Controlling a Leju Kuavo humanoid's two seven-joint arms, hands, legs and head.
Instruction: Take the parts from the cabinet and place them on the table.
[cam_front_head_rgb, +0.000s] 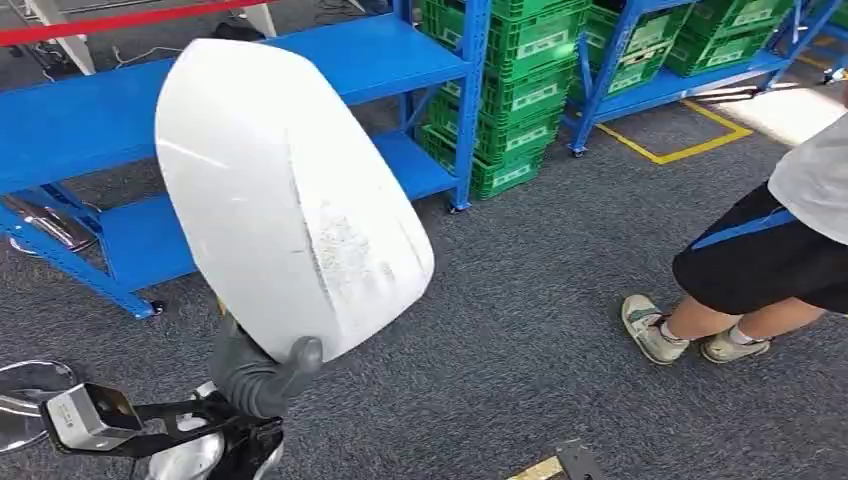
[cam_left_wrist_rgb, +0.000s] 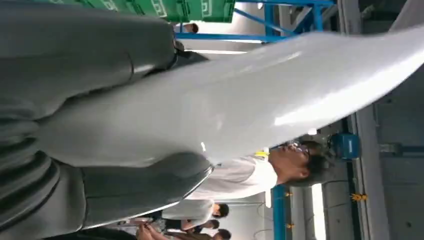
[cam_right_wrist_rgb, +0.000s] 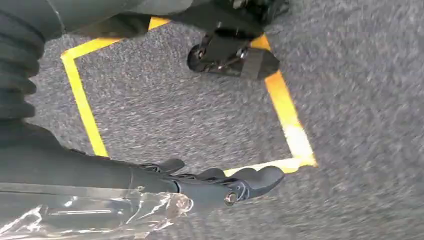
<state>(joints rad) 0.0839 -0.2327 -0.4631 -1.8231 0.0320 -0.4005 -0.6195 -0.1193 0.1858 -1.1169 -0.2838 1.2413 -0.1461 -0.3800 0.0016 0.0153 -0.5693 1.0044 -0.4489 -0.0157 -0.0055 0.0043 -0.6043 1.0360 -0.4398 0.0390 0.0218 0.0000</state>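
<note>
Left hand pinches only the lower edge of the large white shell part, so it could slip or tip near the person; right hand hangs, fingers extended together, holding nothing

Head view: high on the robot, looking forward and down at grey carpet, blue shelves, stacked green crates, a person's legs at right. Big white part close to the lens, left hand at its lower edge. Left wrist view: turned sideways, very close behind the left hand, pressed up against the same white part; blue shelf frame, green crates and people beyond. Right wrist view: behind the right hand, facing down at carpet with yellow floor tape.
</note>
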